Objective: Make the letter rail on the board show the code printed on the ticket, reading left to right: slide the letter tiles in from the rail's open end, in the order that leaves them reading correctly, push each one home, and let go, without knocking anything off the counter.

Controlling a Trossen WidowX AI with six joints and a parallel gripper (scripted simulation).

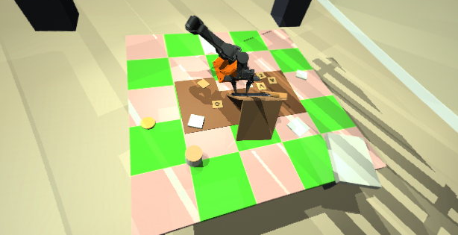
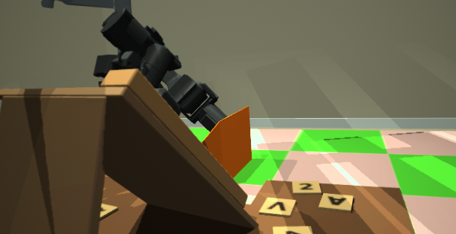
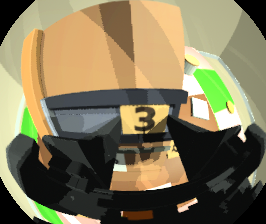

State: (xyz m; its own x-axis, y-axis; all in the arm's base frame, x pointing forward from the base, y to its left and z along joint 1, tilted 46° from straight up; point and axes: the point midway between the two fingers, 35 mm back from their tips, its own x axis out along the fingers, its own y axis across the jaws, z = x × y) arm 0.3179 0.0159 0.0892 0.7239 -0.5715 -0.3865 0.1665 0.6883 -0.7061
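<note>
My gripper (image 1: pixel 241 93) (image 3: pixel 144 118) is shut on a pale tile marked 3 (image 3: pixel 156 113), gripped by its sides. The tile sits upright between the dark lips of the rail (image 1: pixel 257 95) (image 3: pixel 114 96), near its right end in the wrist view. No other tile shows in the visible channel to its left; the fingers hide part of it. The rail is on the sloping wooden board (image 1: pixel 261 118) (image 2: pixel 67 125) (image 3: pixel 84 55). Loose tiles include a 2 (image 1: pixel 260 75) (image 2: pixel 306 187), an A (image 1: pixel 272 80) (image 2: pixel 336 202), a V-like one (image 1: pixel 261 86) (image 2: pixel 277 206) and an O (image 1: pixel 217 104). No ticket print is readable.
An orange folded panel (image 1: pixel 225 68) (image 2: pixel 235 140) stands behind the gripper. Another tile (image 1: pixel 203 83) lies at the brown mat's back left. White squares (image 1: pixel 196 121) (image 1: pixel 297 127), a cylinder (image 1: pixel 194 155), a yellow disc (image 1: pixel 148 122) and a pale slab (image 1: pixel 352 160) lie around the board.
</note>
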